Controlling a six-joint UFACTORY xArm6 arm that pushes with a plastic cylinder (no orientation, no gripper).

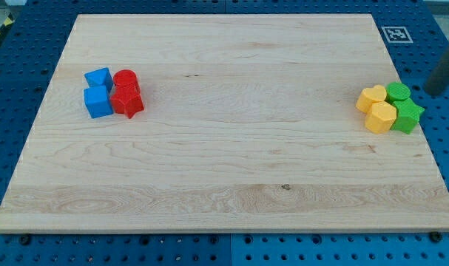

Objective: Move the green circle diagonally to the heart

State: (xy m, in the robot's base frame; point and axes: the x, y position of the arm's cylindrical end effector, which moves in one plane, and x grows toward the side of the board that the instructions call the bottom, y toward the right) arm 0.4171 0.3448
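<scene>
The green circle (398, 92) sits near the board's right edge. It touches the yellow heart (371, 98) on its left and the green star (408, 115) below it. A yellow hexagon (381, 117) lies under the heart, against the star. My rod enters from the view's right edge, blurred. My tip (433, 91) is just right of the green circle, off the board's edge, and apart from the circle.
A second cluster lies at the board's left: a blue block (98, 77), a blue cube (98, 102), a red cylinder (125, 79) and a red star (127, 101). A black-and-white marker (395, 34) is at the wooden board's (224, 162) top right corner.
</scene>
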